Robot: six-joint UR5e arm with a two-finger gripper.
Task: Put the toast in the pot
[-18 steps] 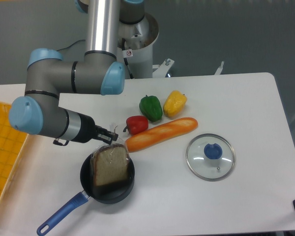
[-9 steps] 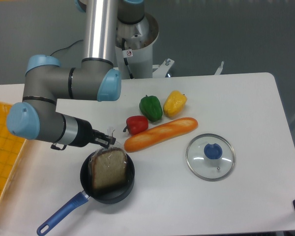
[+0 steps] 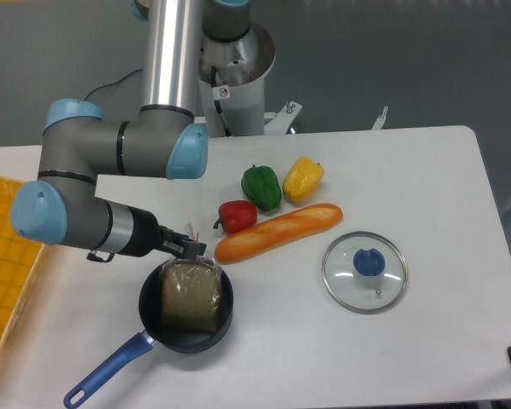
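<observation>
**Toast down in the pot, wrap still at my fingers**

A grey wall stands behind the white table, the biggest thing before me, with an orange tray at its left edge. Next in size is the pot, black with a grey inside, its blue handle running toward the near-left corner. The baguette lies just beyond its rim, and the glass lid sits well apart to the right. Behind the baguette are the green pepper, the yellow pepper and the red pepper.

The toast lies nearly flat inside the pot, within the rim. My gripper hangs at the pot's far rim, just above the top edge of the slice, at the bunched plastic wrap. Whether my fingers are pinching that wrap or have let it go, I cannot tell; they are too small and dark here.

I judge the step in hand to be the release. To do it well I should part my fingers fully, then rise straight up, so that the clinging plastic does not drag the slice out or tip the pot.
</observation>
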